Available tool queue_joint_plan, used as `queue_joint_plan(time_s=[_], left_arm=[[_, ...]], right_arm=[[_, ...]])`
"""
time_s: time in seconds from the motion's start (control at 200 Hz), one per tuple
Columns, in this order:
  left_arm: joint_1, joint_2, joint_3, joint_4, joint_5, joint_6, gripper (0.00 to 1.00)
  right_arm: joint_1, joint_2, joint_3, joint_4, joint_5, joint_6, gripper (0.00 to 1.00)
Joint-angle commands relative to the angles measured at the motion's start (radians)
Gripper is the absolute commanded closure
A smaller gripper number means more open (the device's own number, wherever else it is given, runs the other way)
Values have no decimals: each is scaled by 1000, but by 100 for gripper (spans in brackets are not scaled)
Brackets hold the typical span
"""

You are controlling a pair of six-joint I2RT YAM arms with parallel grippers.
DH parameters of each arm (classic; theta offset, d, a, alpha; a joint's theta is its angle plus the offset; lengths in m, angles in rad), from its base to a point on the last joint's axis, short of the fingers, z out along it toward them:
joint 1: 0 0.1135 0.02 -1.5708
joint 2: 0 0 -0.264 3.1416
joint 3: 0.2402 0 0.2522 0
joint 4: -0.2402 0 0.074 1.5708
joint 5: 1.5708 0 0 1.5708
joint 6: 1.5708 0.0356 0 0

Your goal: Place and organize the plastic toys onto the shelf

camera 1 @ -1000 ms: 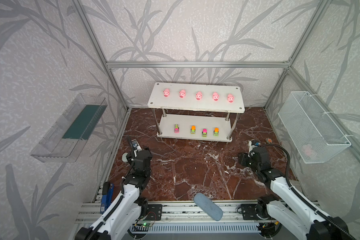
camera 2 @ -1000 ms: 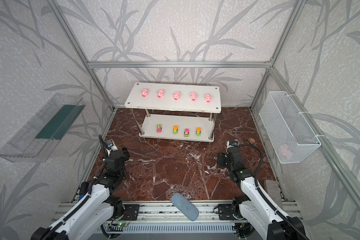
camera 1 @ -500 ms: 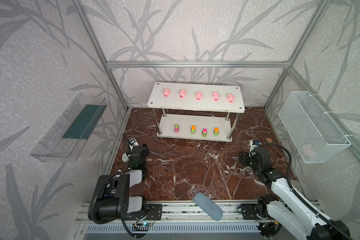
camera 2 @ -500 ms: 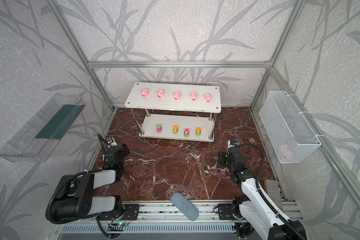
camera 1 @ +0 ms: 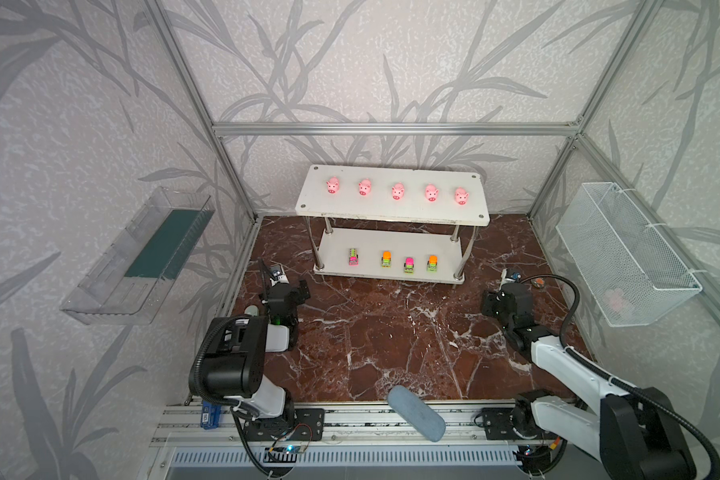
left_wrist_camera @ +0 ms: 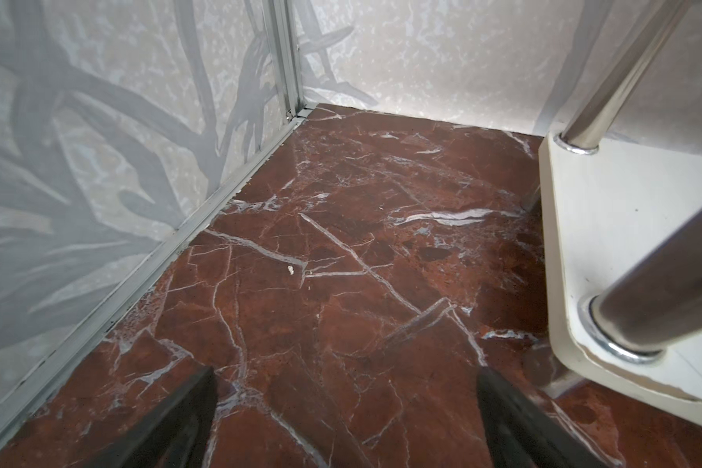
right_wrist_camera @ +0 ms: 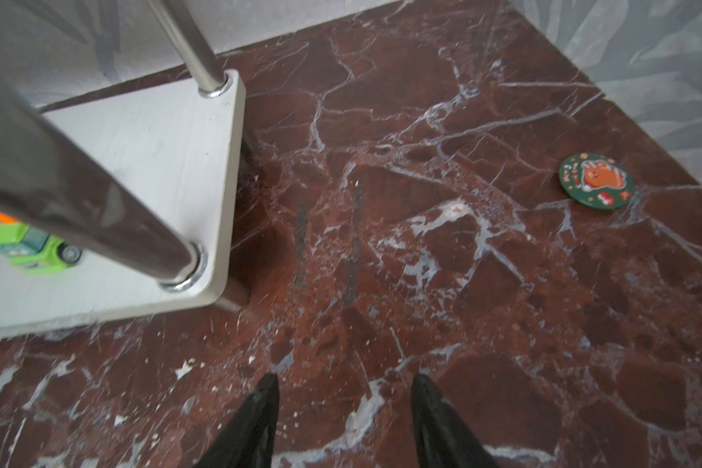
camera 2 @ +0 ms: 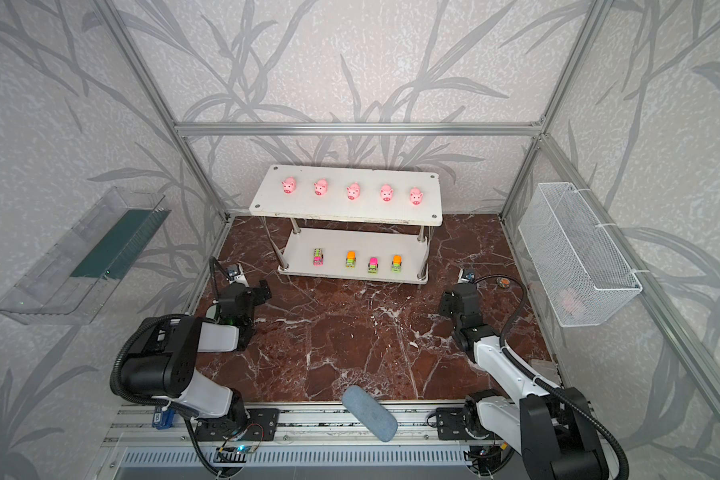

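While the left claw [left_wrist_camera: 345, 375] gapes, trucks [camera 1: 386, 259] sit apart.

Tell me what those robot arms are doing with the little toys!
Two robot arms are here to tidy toys onto a white shelf. Five pink pigs stand in a row on its top board, and four green trucks line up on the bottom one. The left gripper and the right gripper hang low over the floor in front of the shelf, both open and empty. The tidying looks unfinished.
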Motion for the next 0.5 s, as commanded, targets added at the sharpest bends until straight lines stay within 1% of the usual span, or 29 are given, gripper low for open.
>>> queue_joint_plan(time_s=[0.0,0.09,0.23,0.255,0.305,0.35,0.375,0.435,0.47,0.495], left_arm=[[-3,8,2,59,4,26,1],[-4,5,3,48,4,25,1],[-3,6,2,51,6,25,1],[-3,5,3,51,5,26,1],[-3,5,2,52,6,25,1],[-3,4,0,57,7,25,1],[-3,5,-1,55,7,24,1],[-3,6,0,58,6,26,1],[-3,5,1,57,6,26,1],[-4,5,0,57,6,26,1]], right_arm=[[-9,46,45,167,103,-101,47],[-9,115,26,279,167,-203,46],[-12,266,-8,469,178,-273,46],[-11,267,0,449,186,-279,45],[-11,266,6,455,173,-306,45],[-15,289,-16,566,184,-320,45],[-20,308,-30,624,170,-331,45],[-21,343,-56,680,137,-328,44],[-20,377,-78,779,123,-356,44],[-21,374,-76,757,101,-357,43]])
